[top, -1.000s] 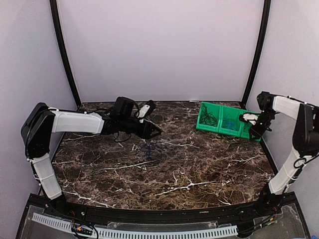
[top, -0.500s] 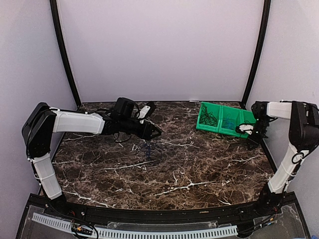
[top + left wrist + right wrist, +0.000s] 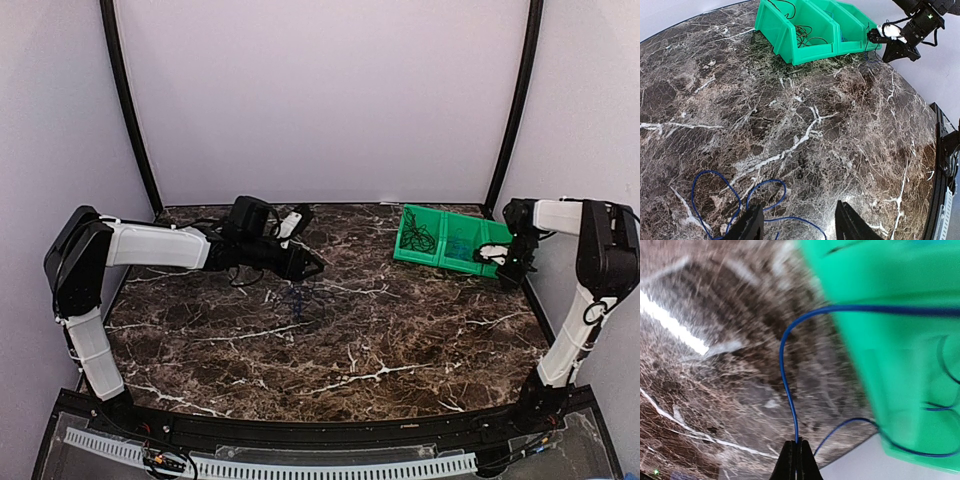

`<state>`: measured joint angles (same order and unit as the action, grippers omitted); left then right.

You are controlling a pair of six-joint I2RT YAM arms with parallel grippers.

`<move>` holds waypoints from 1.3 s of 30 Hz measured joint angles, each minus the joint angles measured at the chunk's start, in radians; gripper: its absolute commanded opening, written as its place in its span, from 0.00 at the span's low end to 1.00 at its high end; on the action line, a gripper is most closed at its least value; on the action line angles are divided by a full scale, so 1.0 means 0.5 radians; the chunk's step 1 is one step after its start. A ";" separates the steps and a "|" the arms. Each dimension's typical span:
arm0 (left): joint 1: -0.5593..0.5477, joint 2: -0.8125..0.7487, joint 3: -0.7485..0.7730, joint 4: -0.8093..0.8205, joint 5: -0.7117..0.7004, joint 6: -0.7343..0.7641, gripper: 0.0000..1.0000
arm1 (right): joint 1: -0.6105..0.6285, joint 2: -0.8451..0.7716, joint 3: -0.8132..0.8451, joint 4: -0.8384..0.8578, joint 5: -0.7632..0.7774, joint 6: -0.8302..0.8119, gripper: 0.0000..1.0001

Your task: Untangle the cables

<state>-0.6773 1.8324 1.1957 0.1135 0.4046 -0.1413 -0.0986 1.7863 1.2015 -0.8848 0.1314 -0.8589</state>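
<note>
Across the dark marble-patterned desk [image 3: 380,340], little had moved on your left side. The left gripper [image 3: 797,222] still hung released, jaws apart, just above a looped thin blue wire [image 3: 715,192] lying near the desk's middle. The green plastic divided bin [image 3: 430,258] sat at the far right, with black and blue cables [image 3: 418,238] lying in its compartments.

The change was at the bin's right end. Within the last second your right arm came down beside it, and the right gripper [image 3: 796,456] went from half open to clenched on a single thin blue strand [image 3: 787,365]. That strand ran from the fingertips up across the bin's wall.

I judge this gave you a hold for drawing one strand clear of the clump. Pull slowly: a second blue loop [image 3: 850,422] trailed beside it, and the bin might drag along.
</note>
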 measured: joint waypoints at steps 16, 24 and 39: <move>0.000 0.000 0.000 0.000 0.001 -0.001 0.52 | -0.066 0.324 0.823 0.039 0.144 0.099 0.00; 0.000 0.001 0.000 -0.001 0.001 -0.001 0.51 | -0.101 0.556 0.976 0.056 0.124 0.208 0.00; 0.000 0.016 0.000 -0.003 0.005 0.002 0.52 | -0.103 0.472 0.970 -0.182 -0.015 0.355 0.47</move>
<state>-0.6773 1.8404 1.1957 0.1120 0.4068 -0.1406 -0.1501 2.0220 1.6863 -0.9756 0.1238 -0.6815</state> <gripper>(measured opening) 0.516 0.363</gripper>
